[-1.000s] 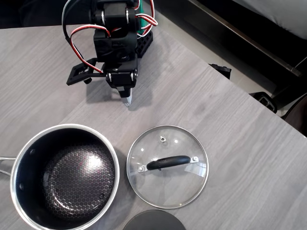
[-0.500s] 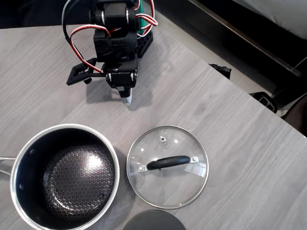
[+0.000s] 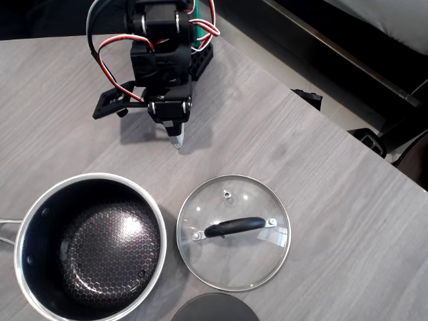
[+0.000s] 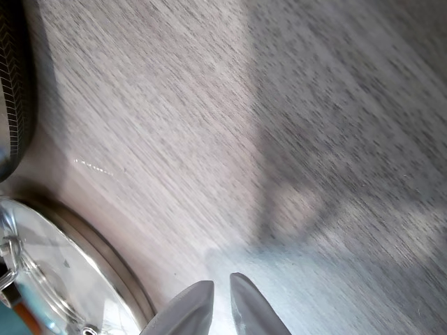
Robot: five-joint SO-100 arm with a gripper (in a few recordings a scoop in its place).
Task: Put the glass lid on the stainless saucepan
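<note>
The glass lid (image 3: 233, 232) lies flat on the table, clear with a steel rim and a black bar handle; part of its rim (image 4: 77, 276) shows at the lower left of the wrist view. To its left stands the stainless saucepan (image 3: 89, 246), open, with a dark honeycomb interior; its side (image 4: 12, 84) shows at the wrist view's left edge. My gripper (image 3: 178, 139) hangs over bare table above and left of the lid, well apart from it. Its fingertips (image 4: 222, 294) are pressed together, shut on nothing.
A dark grey opaque disc (image 3: 214, 308) lies at the bottom edge, just below the lid. The grey wood table's edge (image 3: 321, 110) runs diagonally at the right, with dark furniture beyond. The arm's base (image 3: 164, 27) sits at the top.
</note>
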